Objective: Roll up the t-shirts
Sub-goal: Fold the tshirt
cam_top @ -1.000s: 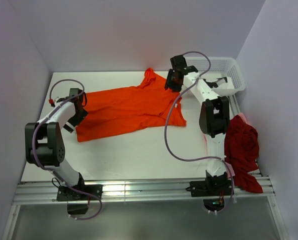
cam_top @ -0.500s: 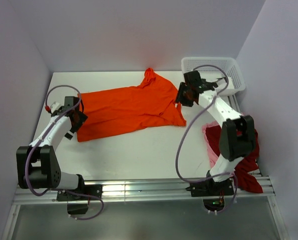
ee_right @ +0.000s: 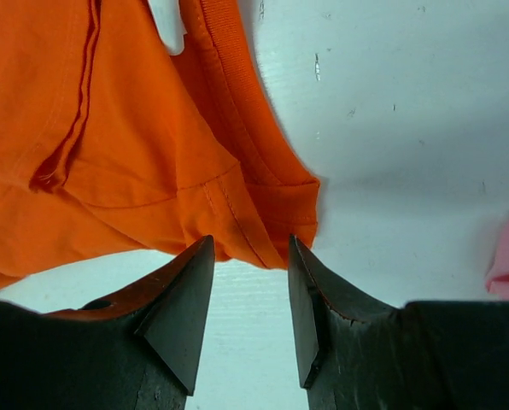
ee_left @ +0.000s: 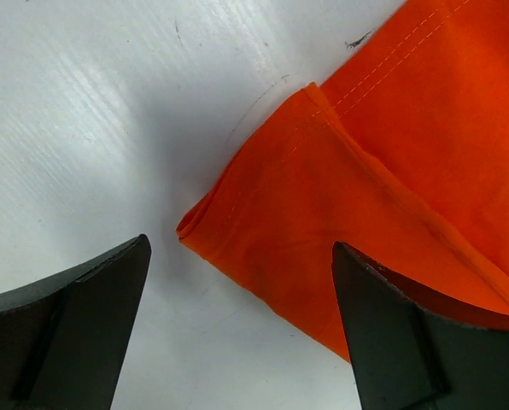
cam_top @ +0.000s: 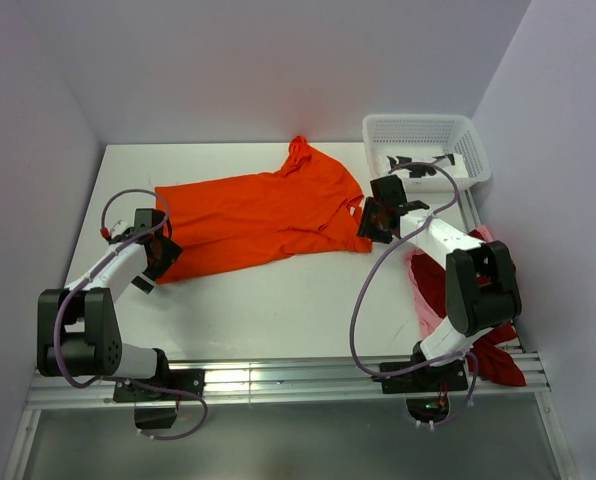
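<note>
Table (cam_top: 278, 300): white top that carries all 3 shirts and both arms.
Orange t-shirt (cam_top: 258, 215): spread flat across the middle of the table, lengthwise from left to right, with 1 sleeve pointing to the far edge.
Dark red t-shirt (cam_top: 498, 350): crumpled heap at the near right edge of the table, partly hidden by the right arm.
Basket (cam_top: 468, 135): white lattice, far right corner, apart from the orange t-shirt.
Pale pink t-shirt (cam_top: 416, 300): mostly hidden under the dark red heap; only a strip shows.
Right gripper (ee_right: 250, 243): low over the right end of the orange t-shirt, jaws narrowly parted, with the hemmed corner at their tips and not pinched.
Left gripper (ee_left: 239, 256): jaws spread wide, astride the folded left corner of the orange t-shirt, with white table under one finger and orange fabric under the other.
</note>
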Robot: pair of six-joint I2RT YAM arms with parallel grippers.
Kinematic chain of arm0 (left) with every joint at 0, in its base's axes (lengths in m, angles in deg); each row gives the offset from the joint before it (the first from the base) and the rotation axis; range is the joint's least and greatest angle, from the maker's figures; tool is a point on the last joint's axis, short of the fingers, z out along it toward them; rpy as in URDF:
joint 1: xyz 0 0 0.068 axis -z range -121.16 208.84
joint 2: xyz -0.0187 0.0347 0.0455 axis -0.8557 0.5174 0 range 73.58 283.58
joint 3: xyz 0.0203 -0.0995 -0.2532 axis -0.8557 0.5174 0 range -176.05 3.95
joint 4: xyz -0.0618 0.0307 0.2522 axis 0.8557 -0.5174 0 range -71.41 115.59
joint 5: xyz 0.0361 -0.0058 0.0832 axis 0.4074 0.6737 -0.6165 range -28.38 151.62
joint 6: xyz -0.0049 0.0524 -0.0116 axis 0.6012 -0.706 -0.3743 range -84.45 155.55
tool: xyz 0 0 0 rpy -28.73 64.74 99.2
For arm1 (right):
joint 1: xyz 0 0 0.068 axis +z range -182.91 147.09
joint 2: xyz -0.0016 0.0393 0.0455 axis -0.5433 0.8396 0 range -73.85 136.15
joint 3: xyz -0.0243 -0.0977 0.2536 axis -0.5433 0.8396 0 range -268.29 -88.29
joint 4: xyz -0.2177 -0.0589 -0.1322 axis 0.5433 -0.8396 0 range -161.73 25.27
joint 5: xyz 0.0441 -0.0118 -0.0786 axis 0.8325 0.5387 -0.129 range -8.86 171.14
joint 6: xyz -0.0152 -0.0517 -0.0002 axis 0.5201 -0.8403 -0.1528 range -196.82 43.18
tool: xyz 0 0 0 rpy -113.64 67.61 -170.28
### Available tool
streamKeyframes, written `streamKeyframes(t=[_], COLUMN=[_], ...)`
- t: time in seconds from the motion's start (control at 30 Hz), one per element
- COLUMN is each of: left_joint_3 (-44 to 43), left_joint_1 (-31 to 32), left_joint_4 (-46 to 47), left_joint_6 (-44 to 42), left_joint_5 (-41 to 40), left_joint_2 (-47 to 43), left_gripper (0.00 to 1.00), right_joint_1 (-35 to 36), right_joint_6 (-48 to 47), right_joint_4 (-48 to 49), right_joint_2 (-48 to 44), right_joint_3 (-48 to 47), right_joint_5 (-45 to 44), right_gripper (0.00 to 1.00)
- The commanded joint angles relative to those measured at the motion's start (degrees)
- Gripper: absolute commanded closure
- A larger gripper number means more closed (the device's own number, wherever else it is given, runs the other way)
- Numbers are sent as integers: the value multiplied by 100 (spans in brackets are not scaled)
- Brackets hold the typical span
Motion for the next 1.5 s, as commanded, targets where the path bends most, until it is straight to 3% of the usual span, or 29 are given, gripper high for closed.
streamKeyframes(t=[0.0, 0.27, 0.37, 0.43, 0.47, 1.0, 1.1, 1.3, 1.37, 1.4, 1.47], left_joint_3=[-37, 50, 120, 147, 164, 577, 718, 771, 841, 859, 859], left_joint_1=[-10, -10, -10, -10, -10, -256, -344, -414, -414, -414, -414], left_joint_4=[226, 244, 279, 296, 305, 287, 446, 577, 656, 709, 762], left_joint_6=[-99, -116, -73, -37, -2, 253, 262, 393, 446, 455, 464], left_joint_5=[109, 30, 21, 30, 30, 364, 425, 346, 364, 373, 381], left_joint_2=[93, -29, -56, -64, -73, -565, -592, -539, -556, -539, -478], left_gripper=[8, 8, 8, 9, 9, 12, 18, 40, 41, 49, 54], right_joint_1=[-11, 15, 24, 15, 15, 15, 15, 15, 15, 15, 15], right_joint_6=[-33, 2, 46, 81, 90, 178, 161, 160, 160, 160, 160], right_joint_4=[384, 437, 481, 481, 472, 455, 437, 455, 455, 455, 455], right_joint_2=[191, 587, 623, 631, 623, 561, 544, 517, 500, 500, 473], right_joint_3=[19, -25, 45, 71, 63, 63, 71, 45, 36, 36, 54], right_joint_5=[-130, -85, -138, -200, -217, -393, -420, -306, -279, -262, -253], right_gripper=[53, 59, 79, 98, 100, 100, 100, 100, 100, 100, 100])
